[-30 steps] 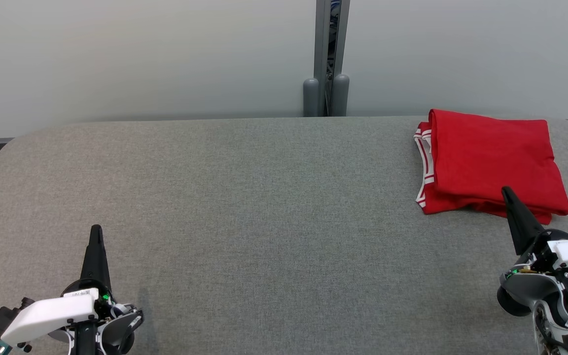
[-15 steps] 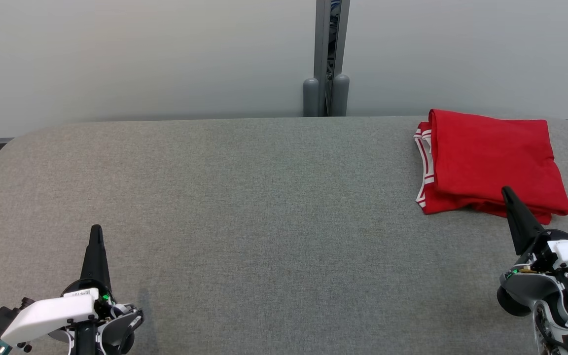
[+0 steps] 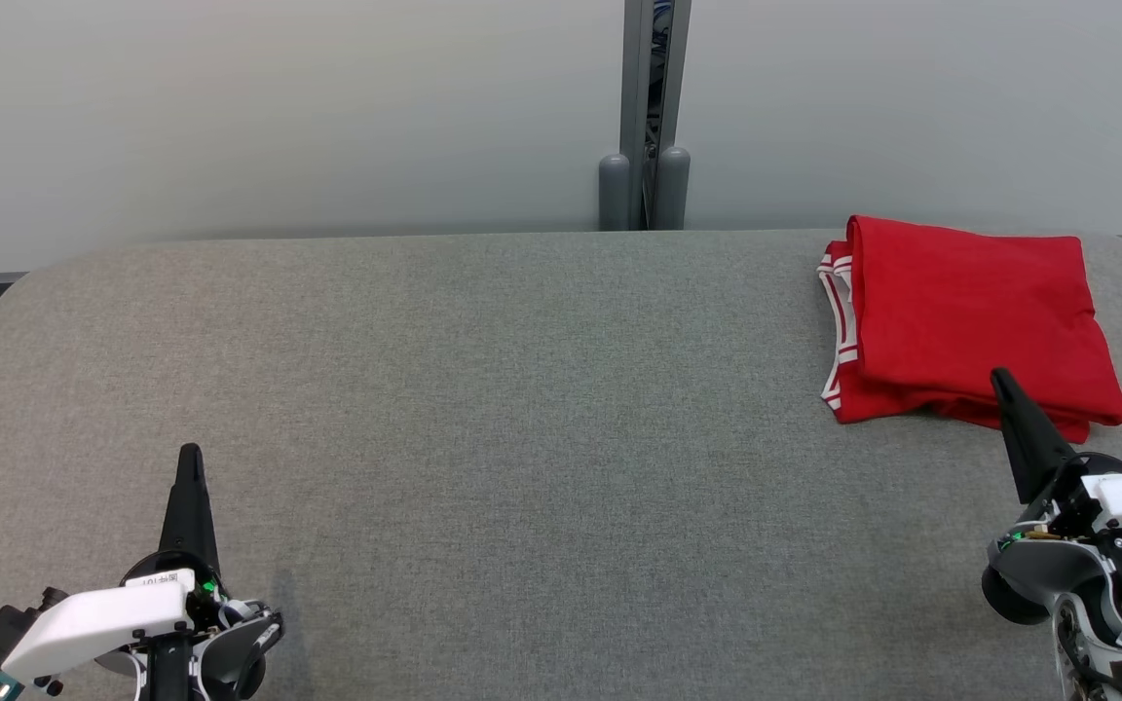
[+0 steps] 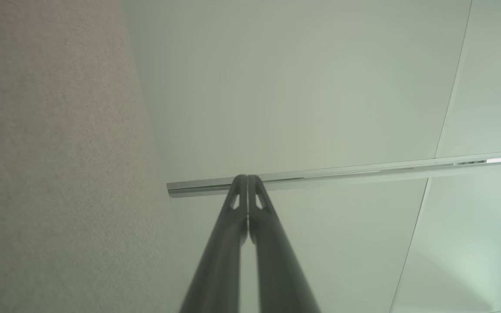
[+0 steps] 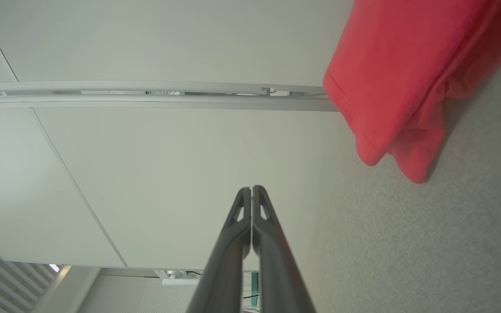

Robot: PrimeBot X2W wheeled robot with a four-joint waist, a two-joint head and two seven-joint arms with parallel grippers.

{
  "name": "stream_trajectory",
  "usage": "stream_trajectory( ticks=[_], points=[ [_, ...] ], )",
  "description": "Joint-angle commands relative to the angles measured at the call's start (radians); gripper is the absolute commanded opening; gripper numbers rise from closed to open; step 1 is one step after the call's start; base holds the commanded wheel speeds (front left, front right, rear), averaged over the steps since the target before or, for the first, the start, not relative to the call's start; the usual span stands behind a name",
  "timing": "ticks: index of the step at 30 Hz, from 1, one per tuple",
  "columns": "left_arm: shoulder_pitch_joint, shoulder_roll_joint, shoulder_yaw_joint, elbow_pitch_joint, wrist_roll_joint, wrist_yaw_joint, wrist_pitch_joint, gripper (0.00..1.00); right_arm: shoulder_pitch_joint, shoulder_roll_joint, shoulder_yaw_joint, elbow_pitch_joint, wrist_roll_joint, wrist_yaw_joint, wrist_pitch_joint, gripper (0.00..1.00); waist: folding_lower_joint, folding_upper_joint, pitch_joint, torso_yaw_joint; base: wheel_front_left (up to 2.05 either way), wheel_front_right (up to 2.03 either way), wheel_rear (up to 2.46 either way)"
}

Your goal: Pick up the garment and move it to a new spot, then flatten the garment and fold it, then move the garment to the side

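The garment [image 3: 970, 316] is red with white-striped trim and lies folded in a neat stack at the far right of the grey table [image 3: 522, 409]. Its near corner droops in the right wrist view [image 5: 389, 87]. My right gripper [image 3: 1001, 378] is shut and empty, its tip in front of the stack's near edge; whether it touches the cloth I cannot tell. Its fingers press together in the right wrist view [image 5: 251, 190]. My left gripper [image 3: 191, 453] is shut and empty at the lower left, far from the garment, fingers closed in the left wrist view [image 4: 247, 178].
A pale partition wall [image 3: 279, 117] runs behind the table, with a grey post [image 3: 645, 117] at its middle. The table's corners are rounded, and its right edge lies close to the garment. Bare grey cloth spreads between the two grippers.
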Motion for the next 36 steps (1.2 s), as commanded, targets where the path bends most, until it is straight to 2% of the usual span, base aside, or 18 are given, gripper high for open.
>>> stream_trajectory(
  ticks=[1,36],
  points=[
    [-0.015,0.006,0.001,0.0,-0.002,-0.005,0.004,0.0,-0.004,-0.007,-0.001,-0.003,0.002,0.0,0.002,0.0,0.0,0.0,0.0,0.0,0.0,0.0,0.0],
    [-0.015,0.006,0.001,0.0,-0.002,-0.005,0.004,0.0,-0.004,-0.007,-0.001,-0.003,0.003,0.0,0.002,0.0,0.0,0.0,0.0,0.0,0.0,0.0,0.0]
  ],
)
